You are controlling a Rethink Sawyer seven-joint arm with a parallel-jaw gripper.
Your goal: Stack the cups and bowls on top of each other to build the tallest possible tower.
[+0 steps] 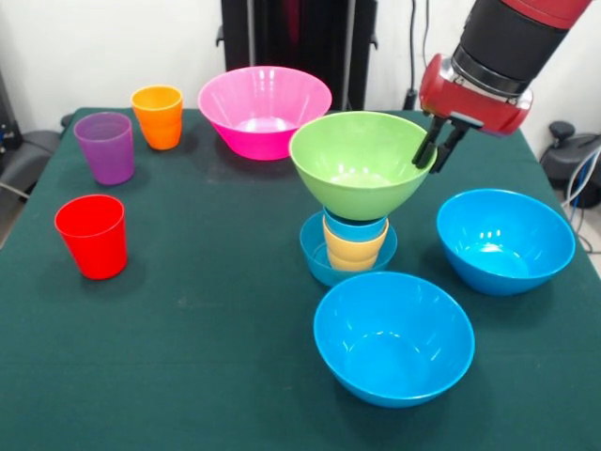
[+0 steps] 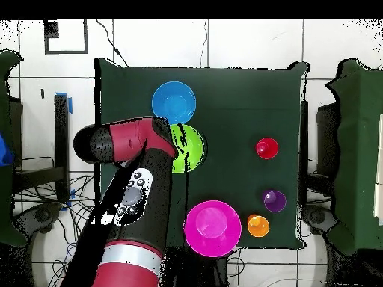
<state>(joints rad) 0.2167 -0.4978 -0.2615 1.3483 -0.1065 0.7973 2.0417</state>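
Note:
The tower stands mid-table: a small blue bowl (image 1: 314,250) holds a yellow-orange cup (image 1: 354,250), a light blue cup (image 1: 355,226) sits on that, and a green bowl (image 1: 361,162) sits on top. My gripper (image 1: 437,148) is at the green bowl's right rim, one finger inside and one outside, shut on the rim. In the overhead view the arm hides the gripper and part of the green bowl (image 2: 190,148). Loose pieces are a red cup (image 1: 92,237), a purple cup (image 1: 105,148), an orange cup (image 1: 158,117), a pink bowl (image 1: 264,105) and two large blue bowls (image 1: 505,241) (image 1: 392,336).
The table has a dark green cloth (image 1: 207,310). The cups stand along the left side and the pink bowl at the back. The two large blue bowls sit right of and in front of the tower. The overhead view shows one blue bowl (image 2: 174,102); the arm covers the other.

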